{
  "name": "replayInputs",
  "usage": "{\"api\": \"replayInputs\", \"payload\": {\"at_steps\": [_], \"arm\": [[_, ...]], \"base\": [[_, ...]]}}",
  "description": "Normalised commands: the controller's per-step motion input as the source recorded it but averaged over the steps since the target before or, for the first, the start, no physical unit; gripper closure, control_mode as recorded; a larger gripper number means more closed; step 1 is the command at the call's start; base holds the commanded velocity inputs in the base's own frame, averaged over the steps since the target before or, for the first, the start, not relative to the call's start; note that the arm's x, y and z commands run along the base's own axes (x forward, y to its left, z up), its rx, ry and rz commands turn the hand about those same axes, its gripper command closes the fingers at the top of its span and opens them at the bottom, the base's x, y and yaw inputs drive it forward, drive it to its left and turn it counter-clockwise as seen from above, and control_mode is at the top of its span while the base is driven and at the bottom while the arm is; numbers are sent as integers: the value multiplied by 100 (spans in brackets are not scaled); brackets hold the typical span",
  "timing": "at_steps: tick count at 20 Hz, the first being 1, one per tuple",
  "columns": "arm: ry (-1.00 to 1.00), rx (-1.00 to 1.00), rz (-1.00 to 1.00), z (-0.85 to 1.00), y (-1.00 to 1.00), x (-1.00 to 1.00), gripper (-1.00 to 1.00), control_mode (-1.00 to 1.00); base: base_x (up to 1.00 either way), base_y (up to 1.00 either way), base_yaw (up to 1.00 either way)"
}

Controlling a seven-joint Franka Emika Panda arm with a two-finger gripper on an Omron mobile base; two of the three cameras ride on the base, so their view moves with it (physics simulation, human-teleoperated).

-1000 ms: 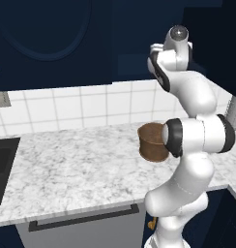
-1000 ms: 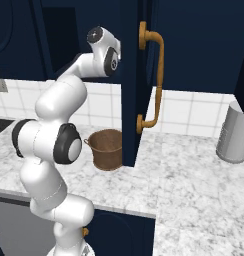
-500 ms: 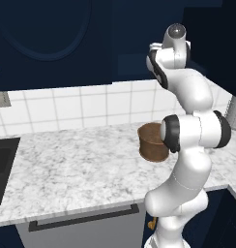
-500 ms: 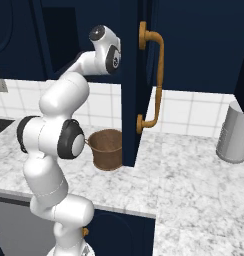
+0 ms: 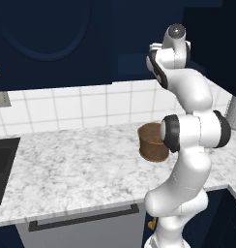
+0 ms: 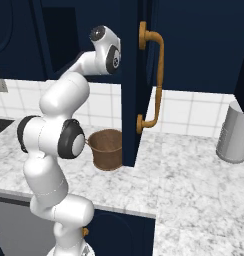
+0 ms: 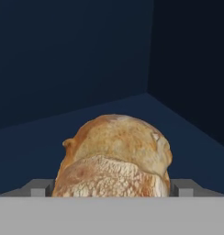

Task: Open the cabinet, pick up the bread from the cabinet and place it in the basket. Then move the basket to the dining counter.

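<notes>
Arm has pushed a bit deeper into the open dark navy wall cabinet (image 6: pixel 129 85) w/ brass handle; gripper (image 7: pixel 113 189) jaws wide, barely starting to close either side of the round tan-brown bread roll (image 7: pixel 114 156) on the shelf, not yet gripped, so pick is imminent; brown bucket-shaped basket (image 6: pixel 106 148) waits on worktop below.

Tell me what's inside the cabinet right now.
The bread sits on the cabinet shelf, close in front of the hand, between its open fingers. Bare dark walls meet in a corner behind it. Anything directly behind the bread is hidden by it.
</notes>
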Motion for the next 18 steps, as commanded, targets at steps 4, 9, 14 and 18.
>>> {"api": "replayInputs", "payload": {"at_steps": [4, 9, 14, 18], "arm": [[-8, 0, 0, -7, 2, -36, 100, -100], [-20, 0, 0, 0, 24, -78, 100, -100], [-2, 0, 0, 14, 40, -94, 100, -100], [0, 0, 0, 26, 38, -97, 100, -100]], "base": [[0, 0, 0], [0, 0, 0], [0, 0, 0], [0, 0, 0]]}}
